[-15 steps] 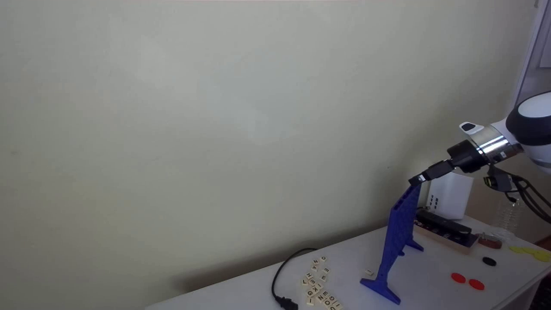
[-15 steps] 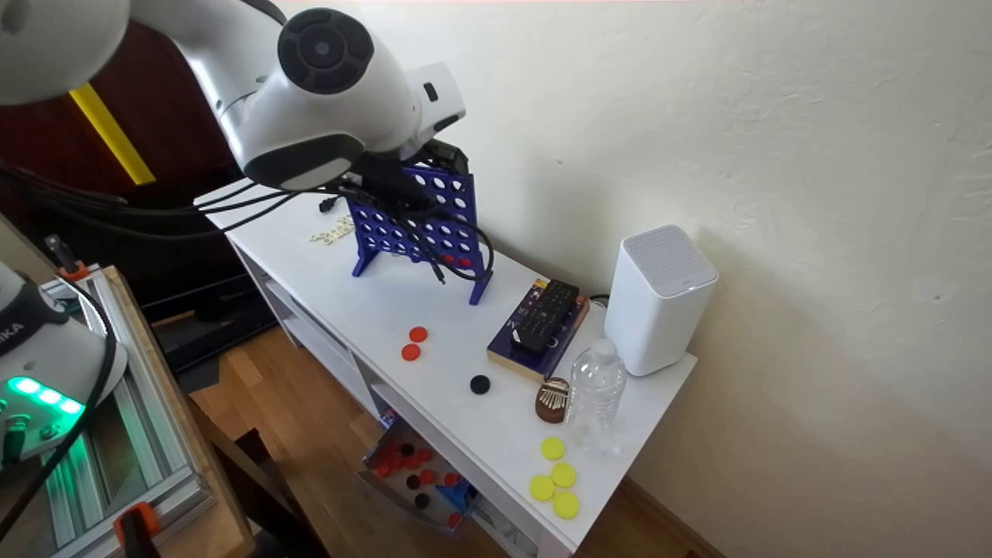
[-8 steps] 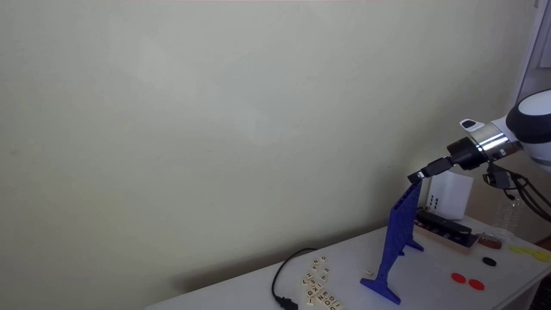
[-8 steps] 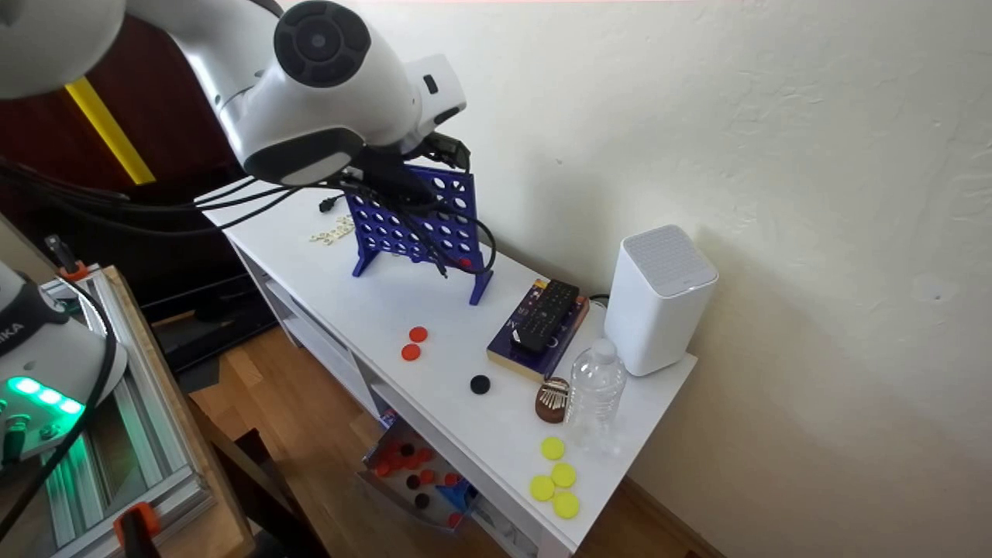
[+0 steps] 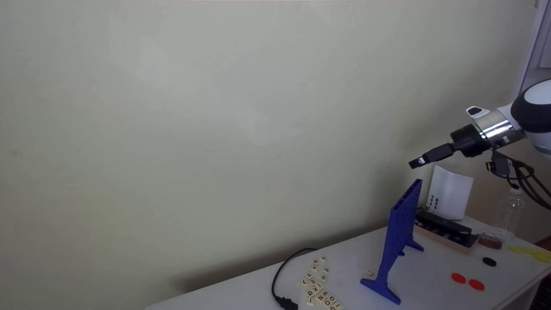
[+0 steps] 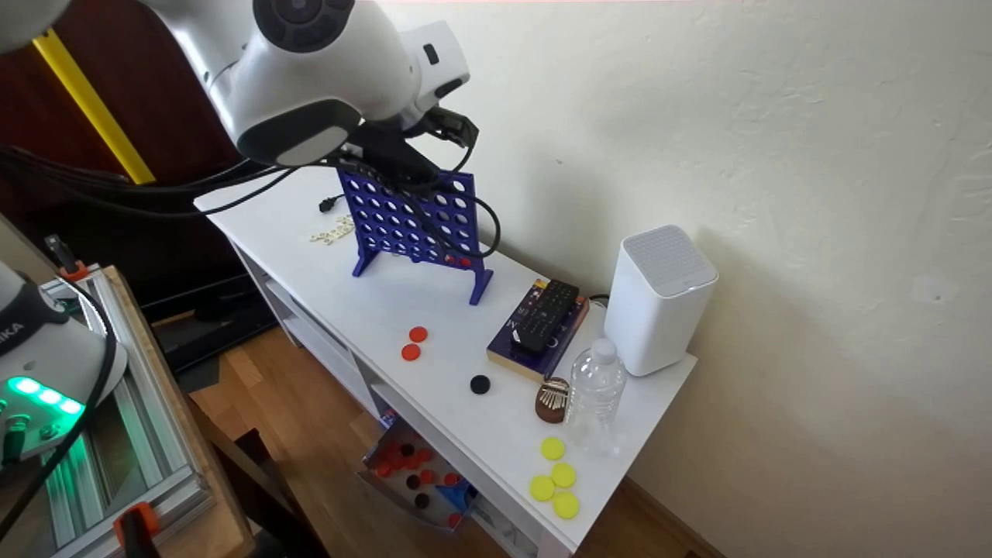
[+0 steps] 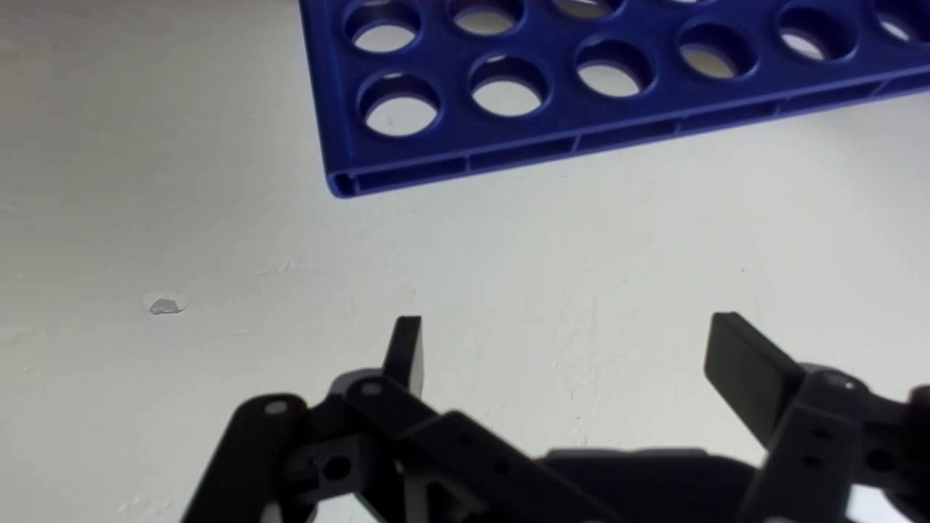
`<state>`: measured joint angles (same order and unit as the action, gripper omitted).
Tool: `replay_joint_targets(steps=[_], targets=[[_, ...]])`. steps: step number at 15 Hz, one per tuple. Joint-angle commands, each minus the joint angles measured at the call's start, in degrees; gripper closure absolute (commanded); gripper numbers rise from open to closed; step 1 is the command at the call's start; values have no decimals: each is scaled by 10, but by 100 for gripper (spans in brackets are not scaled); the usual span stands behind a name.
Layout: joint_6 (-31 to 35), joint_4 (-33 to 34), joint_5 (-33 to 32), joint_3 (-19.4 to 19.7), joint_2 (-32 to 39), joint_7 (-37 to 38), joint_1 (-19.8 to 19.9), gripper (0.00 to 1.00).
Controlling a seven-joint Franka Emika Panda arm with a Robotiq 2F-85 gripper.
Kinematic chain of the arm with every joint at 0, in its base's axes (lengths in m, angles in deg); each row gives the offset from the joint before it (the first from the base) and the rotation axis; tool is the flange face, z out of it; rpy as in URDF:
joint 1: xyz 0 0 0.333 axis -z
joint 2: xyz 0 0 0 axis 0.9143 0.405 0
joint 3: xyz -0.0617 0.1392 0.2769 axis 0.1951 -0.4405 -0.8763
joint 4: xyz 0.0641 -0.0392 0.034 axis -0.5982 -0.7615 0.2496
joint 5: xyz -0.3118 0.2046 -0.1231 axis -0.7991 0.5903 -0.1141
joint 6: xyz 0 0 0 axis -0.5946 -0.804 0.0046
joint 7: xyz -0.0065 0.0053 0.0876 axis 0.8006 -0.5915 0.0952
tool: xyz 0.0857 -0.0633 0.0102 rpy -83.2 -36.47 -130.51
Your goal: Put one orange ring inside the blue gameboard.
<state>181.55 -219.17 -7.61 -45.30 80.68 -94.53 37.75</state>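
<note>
We see black fingers [image 7: 747, 370] spread wide above the upright blue plastic gameboard [image 5: 398, 228]; two flat round red-orange rings [image 6: 465, 263] show in its bottom row; two matching rings [image 6: 411, 352] lie on the white table [image 6: 465, 333].

Free air seen between black two-fingered pincer [image 7: 567, 343] and upright blue plastic gameboard [image 5: 399, 226], white rectangular desk's [image 6: 349, 302] end obstructed by tall white round-cornered box [image 6: 657, 322] and clear plastic bottle [image 6: 597, 387]
</note>
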Motion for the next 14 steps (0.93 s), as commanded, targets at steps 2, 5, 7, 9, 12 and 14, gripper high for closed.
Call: replay_joint_targets(steps=[2, 5, 7, 9, 12, 14], targets=[[5, -23, -10, -42, -69, 51, 52, 0], [5, -36, -7, -74, -114, 79, 95, 0], [-18, -42, -9, -99, -132, 95, 131, 0], [-44, -46, -11, -126, -153, 109, 169, 0], [-97, -49, -14, -166, -171, 120, 224, 0], [-150, -44, -16, -197, -170, 118, 261, 0]])
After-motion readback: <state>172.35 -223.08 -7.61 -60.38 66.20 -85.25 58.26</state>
